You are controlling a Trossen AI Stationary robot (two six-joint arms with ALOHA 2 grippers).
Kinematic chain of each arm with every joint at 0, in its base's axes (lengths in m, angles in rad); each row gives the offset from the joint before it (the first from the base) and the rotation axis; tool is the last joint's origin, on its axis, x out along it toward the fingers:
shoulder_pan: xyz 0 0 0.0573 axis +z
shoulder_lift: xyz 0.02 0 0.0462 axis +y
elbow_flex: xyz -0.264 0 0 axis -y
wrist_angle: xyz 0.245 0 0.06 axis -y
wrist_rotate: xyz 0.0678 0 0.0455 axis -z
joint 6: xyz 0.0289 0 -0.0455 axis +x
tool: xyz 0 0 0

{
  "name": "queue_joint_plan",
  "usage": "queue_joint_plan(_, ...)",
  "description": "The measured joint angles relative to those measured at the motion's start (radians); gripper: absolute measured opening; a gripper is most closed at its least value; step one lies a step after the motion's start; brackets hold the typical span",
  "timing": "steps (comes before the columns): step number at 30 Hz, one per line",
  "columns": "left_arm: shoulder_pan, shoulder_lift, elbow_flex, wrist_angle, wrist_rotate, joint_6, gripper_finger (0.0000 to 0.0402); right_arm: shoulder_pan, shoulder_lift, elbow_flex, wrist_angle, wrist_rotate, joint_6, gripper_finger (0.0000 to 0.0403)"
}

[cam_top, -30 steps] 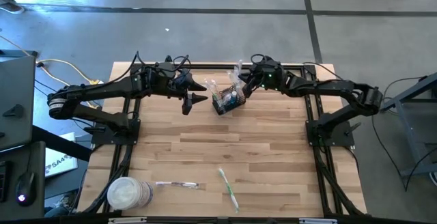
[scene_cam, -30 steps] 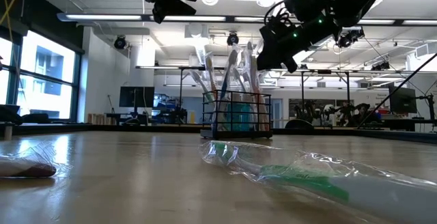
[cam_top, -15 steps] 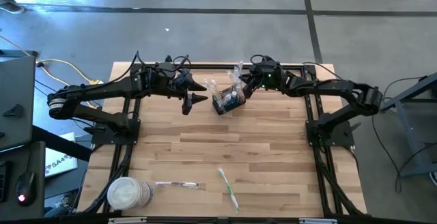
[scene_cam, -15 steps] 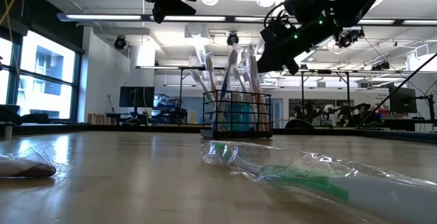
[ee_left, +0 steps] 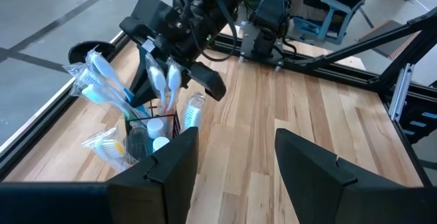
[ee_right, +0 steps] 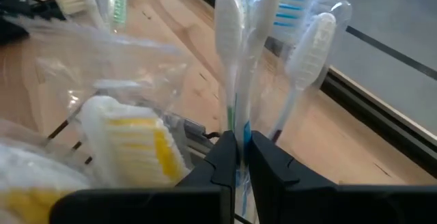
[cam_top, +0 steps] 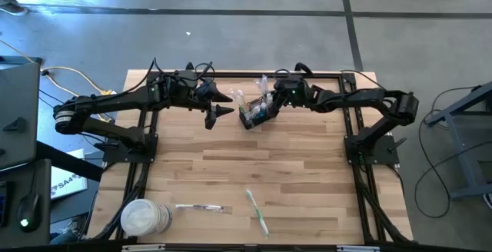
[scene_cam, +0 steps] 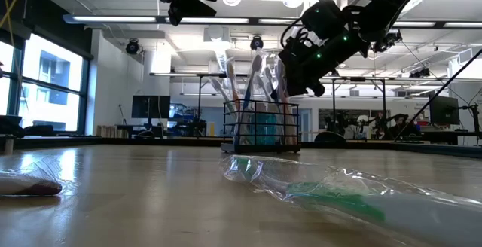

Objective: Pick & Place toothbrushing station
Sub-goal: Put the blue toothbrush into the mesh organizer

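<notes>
Since the earlier frame, I see the right gripper [cam_top: 270, 104] has lowered at the toothbrushing station [cam_top: 254, 114]; the left arm and all table items hold their positions.

1. Right gripper. In the right wrist view its fingers [ee_right: 225, 166] are pressed together on the thin stem of a white toothbrush [ee_right: 229, 19] that stands upright in the basket. I read this as a clenched grip on that toothbrush. In the low view the gripper [scene_cam: 295, 81] sits at the upper right of the basket [scene_cam: 261, 126], among the brush heads.

2. Left gripper [cam_top: 221, 104]. It hovers just beside the basket at its 9 o'clock side in the high view. The left wrist view shows both fingers [ee_left: 174, 159] spread apart with bare table between them; it holds and touches nothing.

3. Task item. The black wire basket stands upright on the wooden table [cam_top: 307, 175] near the 12 o'clock edge, between the two grippers, with several wrapped toothbrushes in it.

4. Other items. A green toothbrush [cam_top: 257, 212] in clear wrap lies toward 6 o'clock. A round white tub [cam_top: 144, 218] sits at 7 o'clock, with another wrapped toothbrush [cam_top: 198, 207] just beside it.
</notes>
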Motion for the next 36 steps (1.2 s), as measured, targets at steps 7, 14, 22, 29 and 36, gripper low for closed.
queue_joint_plan(7,0.0,0.0,0.0,0.0,0.0,0.002,0.0193,-0.001,0.0,0.0,-0.006,0.015,0.024,0.0015)
queue_joint_plan(14,0.0,0.0,0.0,0.0,-0.001,0.018,0.0193,-0.006,0.001,0.0,-0.034,0.016,0.034,0.0015)
queue_joint_plan(22,0.0,0.0,0.0,0.0,0.0,0.018,0.0193,-0.006,0.001,-0.001,-0.041,0.015,0.056,0.0066)
queue_joint_plan(29,0.0,0.0,0.0,0.0,0.0,0.018,0.0193,-0.006,0.001,-0.001,-0.041,0.016,0.056,0.0105)
queue_joint_plan(36,0.0,0.0,0.0,-0.001,0.0,0.018,0.0193,-0.006,-0.022,-0.002,-0.05,0.02,0.056,0.0132)
